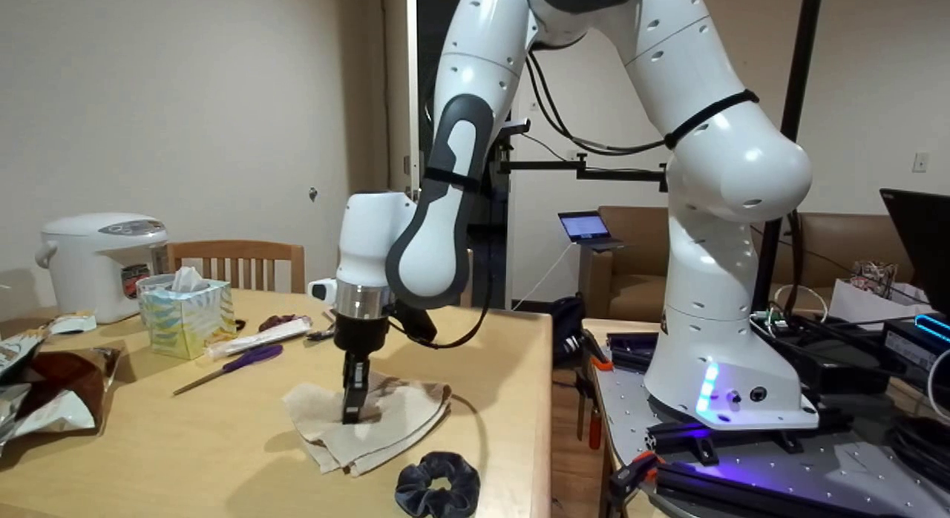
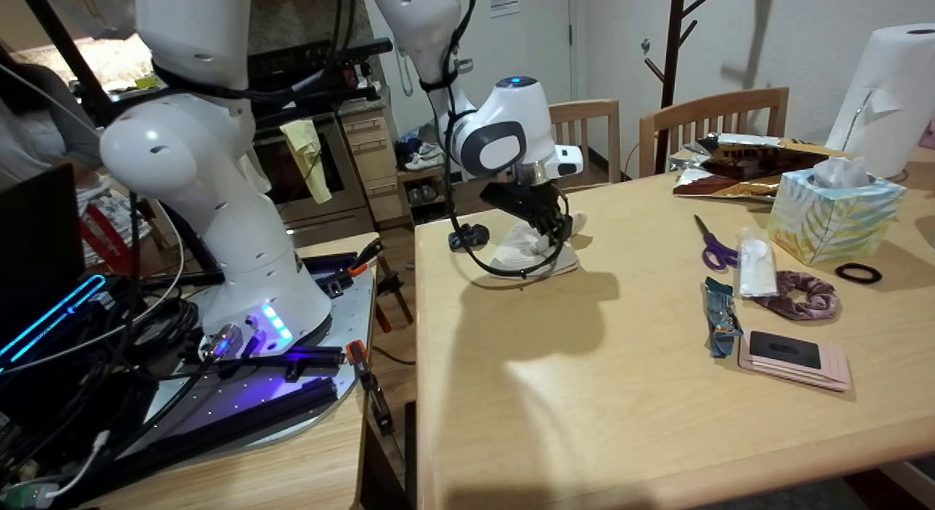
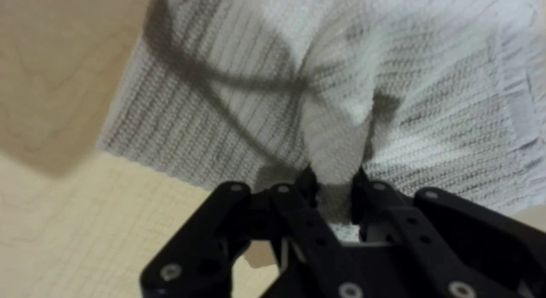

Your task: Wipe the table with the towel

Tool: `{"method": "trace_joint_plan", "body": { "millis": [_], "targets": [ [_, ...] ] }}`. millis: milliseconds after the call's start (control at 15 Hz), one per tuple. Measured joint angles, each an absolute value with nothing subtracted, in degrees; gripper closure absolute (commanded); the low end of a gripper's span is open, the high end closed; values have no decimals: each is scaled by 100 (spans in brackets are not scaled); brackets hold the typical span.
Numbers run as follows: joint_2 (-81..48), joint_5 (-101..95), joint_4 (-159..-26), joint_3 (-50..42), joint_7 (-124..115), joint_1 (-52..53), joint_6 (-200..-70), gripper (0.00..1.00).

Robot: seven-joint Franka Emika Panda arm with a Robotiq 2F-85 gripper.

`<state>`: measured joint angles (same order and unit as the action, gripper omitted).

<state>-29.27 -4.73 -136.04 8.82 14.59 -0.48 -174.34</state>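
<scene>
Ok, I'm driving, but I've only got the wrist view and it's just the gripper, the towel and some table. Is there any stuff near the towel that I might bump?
Observer: Yes. A dark velvety scrunchie lies on the table beside the towel, not touching it.
Operator: Oh! Anything sharp lying around?
Observer: Purple-handled scissors, farther off, between the towel and the tissue box in both exterior views.
Operator: And is my towel hanging off the side?
Observer: No, in both exterior views it sits inside the table's edges.
</scene>
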Motion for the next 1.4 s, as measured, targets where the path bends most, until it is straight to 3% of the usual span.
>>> {"method": "trace_joint_plan", "body": {
  "millis": [467,1067,1400],
  "targets": [
    [-2523,-451,-14600,805,1233,-916,-18117,96],
    [-2006,-351,-14781,673,1563,-2040,-16700,96],
    [-1993,331,-14796,668,2250,-2579,-16528,96]
  ]
}}
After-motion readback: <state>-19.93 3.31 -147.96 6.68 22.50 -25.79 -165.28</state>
